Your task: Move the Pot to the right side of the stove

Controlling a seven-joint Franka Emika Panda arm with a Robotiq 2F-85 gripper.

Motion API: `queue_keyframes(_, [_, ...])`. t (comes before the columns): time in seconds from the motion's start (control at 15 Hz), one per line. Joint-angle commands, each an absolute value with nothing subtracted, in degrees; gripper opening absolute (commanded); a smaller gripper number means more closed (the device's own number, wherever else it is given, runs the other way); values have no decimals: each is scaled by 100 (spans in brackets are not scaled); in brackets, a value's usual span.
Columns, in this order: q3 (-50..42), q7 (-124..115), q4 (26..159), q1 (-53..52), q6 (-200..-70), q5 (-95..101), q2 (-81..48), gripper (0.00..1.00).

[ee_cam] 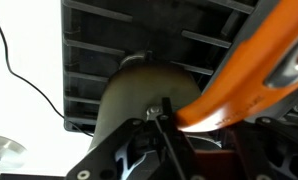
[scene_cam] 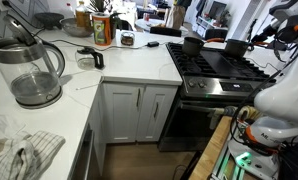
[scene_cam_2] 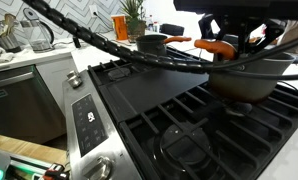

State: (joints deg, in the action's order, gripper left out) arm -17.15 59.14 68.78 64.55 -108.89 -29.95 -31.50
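Hand (scene_cam_2: 237, 30) of the arm sat low over the Pot (scene_cam_2: 251, 78), black and bulky, right down at the rim where an orange handle (ee_cam: 251, 75) showed beneath it. In the wrist view that handle ran across at about 3 o'clock, close against the hand's body. I could not tell whether the jaws had closed on it or merely straddled it.

The Pot stood toward the back of the stove (scene_cam_2: 189, 140), either on the black grates or just above them; I could not say which. A smaller pot (scene_cam_2: 152, 43) sat at its 10 o'clock, near but apart.

To my eye this was the carrying step, with the release not yet begun. The next move would call for setting the Pot down on the grate bars and letting go of the handle. After that, the hand would move away from the Pot, minding the black cable (scene_cam_2: 99, 42) draped across the cooktop.

The Pot looked dark grey, straight-walled and dull-sheened.
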Motion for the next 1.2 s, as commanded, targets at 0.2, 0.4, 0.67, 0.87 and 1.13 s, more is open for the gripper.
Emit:
queue_keyframes(0.2, [-1777,5774,7026,5983,-10898,-2320,-3210,8])
queue_keyframes(0.4, [-1812,5671,6990,5975,-10802,-2207,-3249,8])
queue_keyframes(0.67, [-1554,5156,6893,6322,-10516,-1948,-3259,8])
queue_keyframes(0.87, [-1570,4578,6855,6421,-10510,-1754,-3317,8])
queue_keyframes(1.13, [-1535,3963,6792,6521,-10488,-1504,-3340,8])
